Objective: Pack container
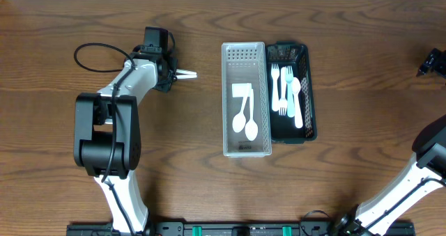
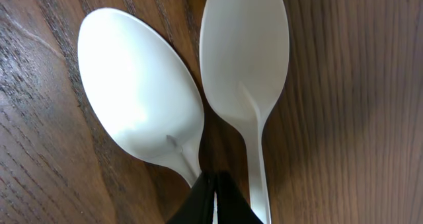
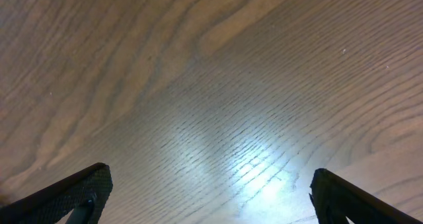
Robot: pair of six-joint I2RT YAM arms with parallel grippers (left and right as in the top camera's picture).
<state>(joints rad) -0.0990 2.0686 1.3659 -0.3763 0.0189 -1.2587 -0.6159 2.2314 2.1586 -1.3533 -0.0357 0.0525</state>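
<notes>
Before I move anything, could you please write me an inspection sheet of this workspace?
Surface: wooden table, no spills seen.
Job's things: clear tray holding white spoons; black tray side by side with it, holding white and pale blue cutlery.
Clutter: nothing seen.
Grippers: left pincer shut at the handle of one of two white spoons, above the wood; right pincer open, holding nothing.
Cables: black cable loops beside the left arm.
Surroundings: nothing seen.
</notes>
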